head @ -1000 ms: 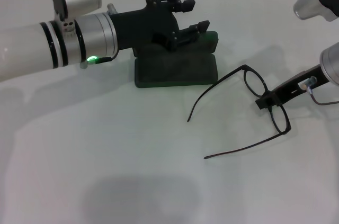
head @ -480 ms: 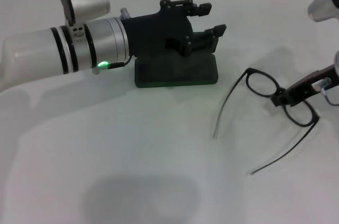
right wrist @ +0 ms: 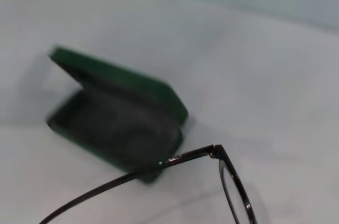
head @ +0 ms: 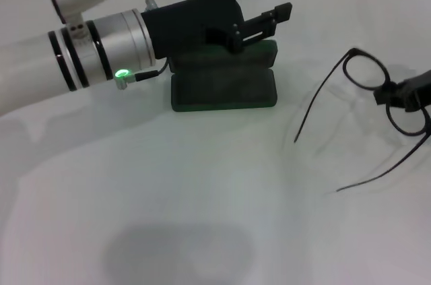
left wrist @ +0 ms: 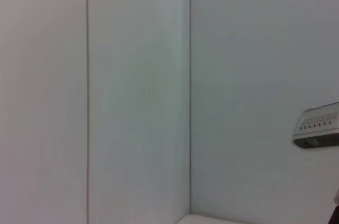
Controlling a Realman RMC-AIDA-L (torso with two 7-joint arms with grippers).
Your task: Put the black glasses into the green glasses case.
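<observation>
Right gripper (head: 404, 94): black fingers (head: 396, 93) clamped on the bridge of the thin black-framed glasses with rounded clear lenses (head: 367, 73), at the right edge of the head view. Only the finger tips show; the rest of the arm is out of frame. Glasses look lifted clear of the desk: faint shadows lie on the surface under the temple arms. One lens ring sits on the far side of the fingers, the other on the near side, partly cut off by the frame edge. Both slim temple arms are unfolded and trail toward the robot's left and the near side. Glasses are well apart from the case, to its right.

Left gripper (head: 264, 3): chunky black fingers spread apart, holding nothing. It hovers high above the raised lid of the dark green rectangular hinged glasses case (head: 223, 88), finger tips past the lid's right end. The white forearm with black bands and a lit green indicator comes in from the left, roughly horizontal.

Case stands open mid-desk, lid up at the back, dark lined tray facing the robot. Right wrist view shows the same open case (right wrist: 124, 123), with one temple arm and a lens rim of the glasses (right wrist: 233, 187) crossing in front of it.

Surface: plain matte white desk (head: 168, 197). White panelled wall (left wrist: 137, 97) with vertical seams behind; that wall is nearly all the left wrist view shows.
</observation>
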